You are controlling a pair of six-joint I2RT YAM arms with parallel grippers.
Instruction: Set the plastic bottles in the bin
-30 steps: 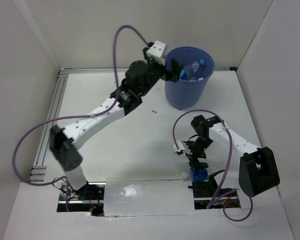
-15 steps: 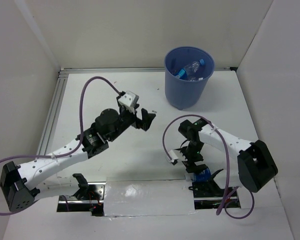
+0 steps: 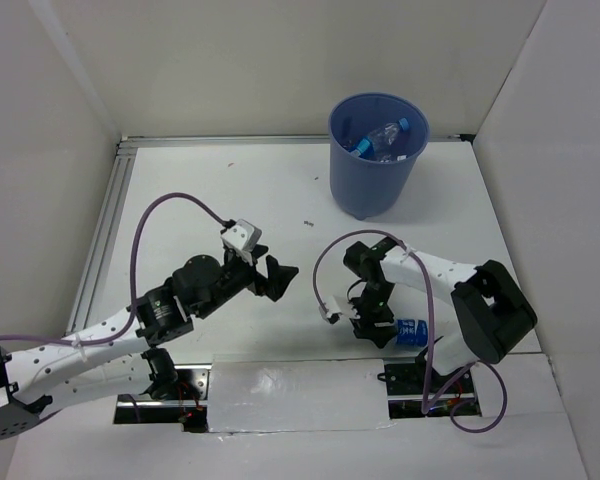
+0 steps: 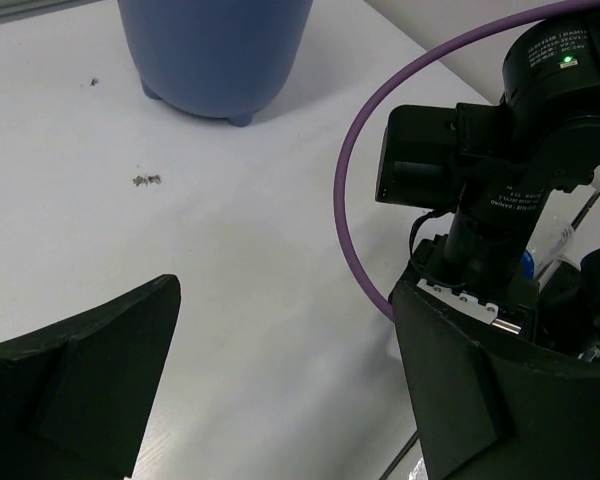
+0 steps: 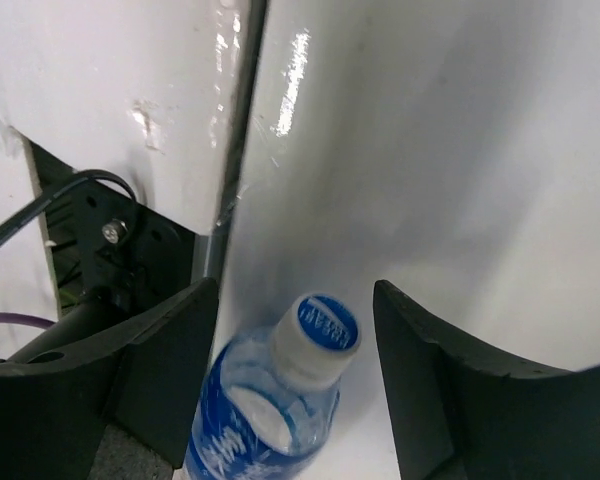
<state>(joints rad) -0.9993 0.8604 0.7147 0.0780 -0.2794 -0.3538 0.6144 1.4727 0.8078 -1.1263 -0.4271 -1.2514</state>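
The blue bin [image 3: 378, 165] stands at the back of the table with several clear, blue-capped plastic bottles [image 3: 382, 140] inside. A squat blue-labelled bottle [image 3: 412, 331] lies near the front edge on the right. My right gripper [image 3: 377, 327] is open at its cap end. In the right wrist view the white, blue-topped cap [image 5: 323, 327] sits between the spread fingers [image 5: 150, 350] without touching them; the right gripper [image 5: 295, 292] holds nothing. My left gripper [image 3: 276, 278] is open and empty over the table's middle. In the left wrist view the left gripper [image 4: 285, 292] faces the bin's base [image 4: 215, 50].
The right arm's wrist [image 4: 500, 190] and its purple cable [image 4: 365, 170] loom close in front of the left gripper. A metal rail [image 3: 100, 240] runs along the table's left side. A black bracket and a gap [image 5: 100, 270] lie beside the bottle at the front edge.
My left arm has drawn back from the bin to the near middle of the table, open and empty. My right gripper has swung to the bottle's cap end; the bottle has shifted slightly.
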